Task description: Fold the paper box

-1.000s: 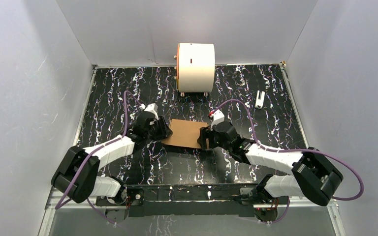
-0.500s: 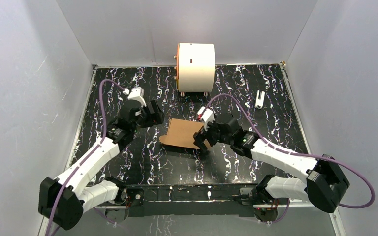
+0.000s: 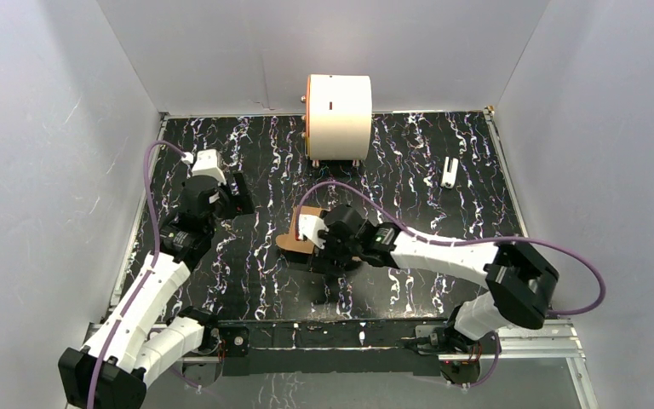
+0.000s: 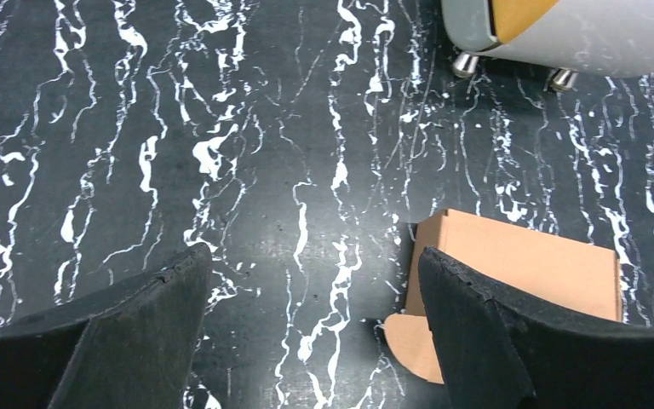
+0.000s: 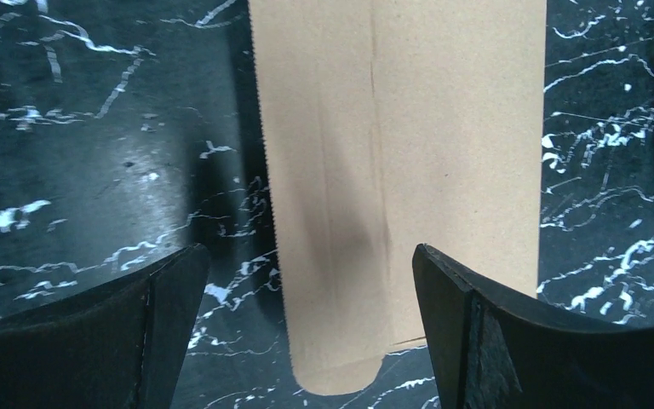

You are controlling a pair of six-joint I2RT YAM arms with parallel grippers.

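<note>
Paper box [image 3: 292,240] lies flat on the worktop [image 3: 409,162], roughly dead centre. It's plain brown board. The right wrist cam shows it [image 5: 409,170] as a long strip with a vertical crease, a fine serrated edge at 9 o'clock and a rounded tab end at 6 o'clock. From the left wrist cam the box [image 4: 519,264] sits at 4 o'clock in frame, with a rounded tab at its lower left corner.

Right end effector [image 3: 322,249] is directly over the box and covers most of it in the top view. Its jaws are spread wide and grasp nothing [image 5: 308,256]. The strip runs between the two fingers, with bare worktop beside the left one. The left fingertip doesn't touch the board, but I can't tell whether the right one does, since the angle is too steep.

Left end effector [image 3: 237,194] is at 10 o'clock from the box and well apart from it. It is also released, jaws wide, with only worktop between them [image 4: 315,256].

White cylinder with orange rim [image 3: 339,115] stands at 12 o'clock from the box, against the back wall, on small metal feet. Small white item [image 3: 450,172] lies at 2 o'clock, near the right edge of the worktop.
</note>
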